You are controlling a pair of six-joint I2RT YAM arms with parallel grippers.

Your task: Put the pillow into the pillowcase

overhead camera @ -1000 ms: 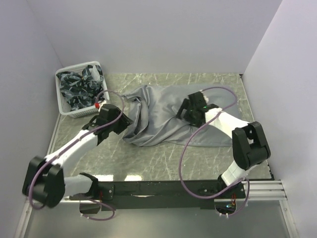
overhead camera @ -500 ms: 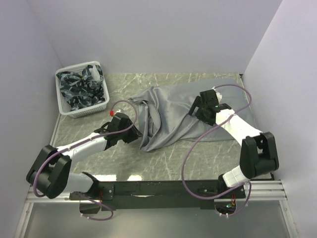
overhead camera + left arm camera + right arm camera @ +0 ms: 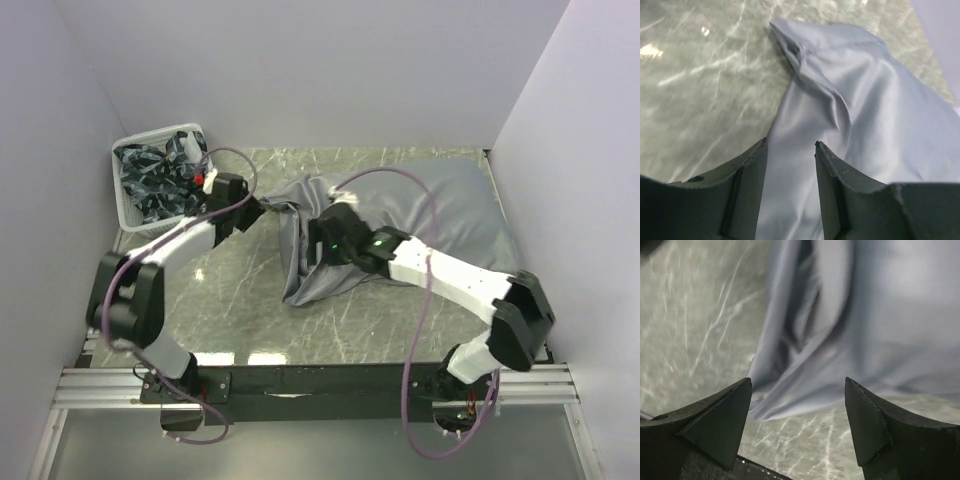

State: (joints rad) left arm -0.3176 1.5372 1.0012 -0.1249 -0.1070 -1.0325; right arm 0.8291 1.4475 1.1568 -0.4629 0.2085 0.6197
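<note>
Pillowcase [image 3: 470, 210] is smooth, sheeny cloth; table [image 3: 230, 290] glossy, marble-patterned.

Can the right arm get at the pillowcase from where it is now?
Likely yes: the right end effector hangs open just above the pillowcase, over its limp end, with nothing between them.

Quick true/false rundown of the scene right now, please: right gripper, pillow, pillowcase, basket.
1. The right gripper is open with nothing between its jaws. True.
2. The pillow's bear face is showing. False: no pillow shows in any view, only the grey pillowcase.
3. The white basket stands at the far left corner of the table. True.
4. The pillowcase lies in the basket. False: it lies on the table, right of the basket.
</note>
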